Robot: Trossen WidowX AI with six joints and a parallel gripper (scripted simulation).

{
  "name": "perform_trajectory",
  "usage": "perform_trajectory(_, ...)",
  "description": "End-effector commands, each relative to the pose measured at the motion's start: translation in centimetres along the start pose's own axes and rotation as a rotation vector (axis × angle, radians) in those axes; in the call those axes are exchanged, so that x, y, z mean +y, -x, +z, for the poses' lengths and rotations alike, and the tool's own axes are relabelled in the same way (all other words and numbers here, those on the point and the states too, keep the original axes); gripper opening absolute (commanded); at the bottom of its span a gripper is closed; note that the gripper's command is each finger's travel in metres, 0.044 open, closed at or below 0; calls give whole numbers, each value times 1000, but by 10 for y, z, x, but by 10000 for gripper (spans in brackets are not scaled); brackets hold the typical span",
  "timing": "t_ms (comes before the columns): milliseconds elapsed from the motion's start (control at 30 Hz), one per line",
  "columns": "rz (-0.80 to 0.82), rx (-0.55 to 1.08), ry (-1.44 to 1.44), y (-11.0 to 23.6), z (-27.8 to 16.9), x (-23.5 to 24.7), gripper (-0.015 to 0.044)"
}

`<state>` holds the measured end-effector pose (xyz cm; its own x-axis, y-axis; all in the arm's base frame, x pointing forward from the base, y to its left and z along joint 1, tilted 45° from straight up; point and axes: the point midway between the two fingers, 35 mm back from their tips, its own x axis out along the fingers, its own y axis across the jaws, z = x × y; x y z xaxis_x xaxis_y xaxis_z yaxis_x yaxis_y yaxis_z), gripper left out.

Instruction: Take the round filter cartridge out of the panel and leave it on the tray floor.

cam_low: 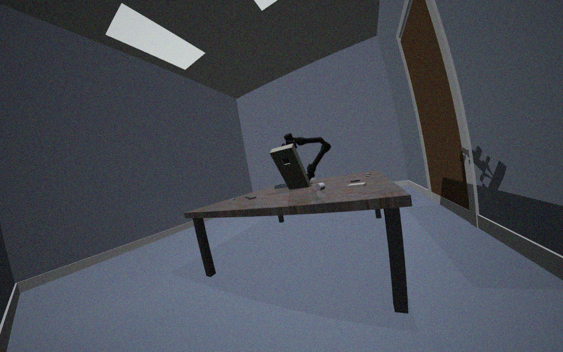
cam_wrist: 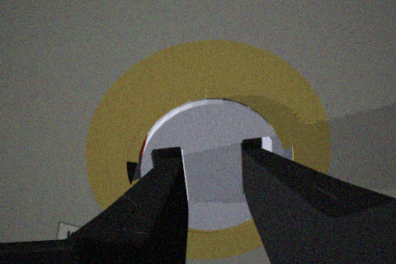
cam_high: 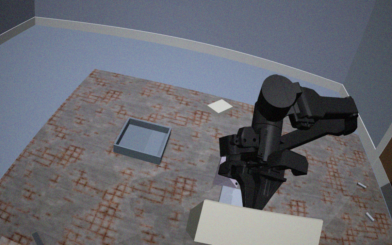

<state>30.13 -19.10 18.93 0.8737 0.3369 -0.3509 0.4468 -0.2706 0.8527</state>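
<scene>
Pale round filter cartridge (cam_wrist: 211,129) sits in the yellow-ringed service panel (cam_wrist: 110,0); blue-grey tray (cam_high: 121,147) at nine o'clock.

A bare test room is being shown: plain grey walls, a ceiling light panel (cam_low: 154,35), a brown door (cam_low: 434,104) and a blue floor (cam_low: 274,284) are being seen around a lone wooden table (cam_low: 340,199) on which a robot arm (cam_low: 314,153) is being carried.

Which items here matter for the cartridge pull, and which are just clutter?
Job:
- filter cartridge, gripped at its centre web
- gripper, shut on it
- yellow ring around the cartridge
- service panel
- tray

Clutter:
- white card
- two small white pegs
</scene>
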Motion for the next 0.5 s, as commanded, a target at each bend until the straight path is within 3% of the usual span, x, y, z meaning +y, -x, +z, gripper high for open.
perform_trajectory(0, -9, -11, -4, 18, 6, -3, 0)
perform_trajectory(467, -11, -8, 6, 64, 1, 0, 0)
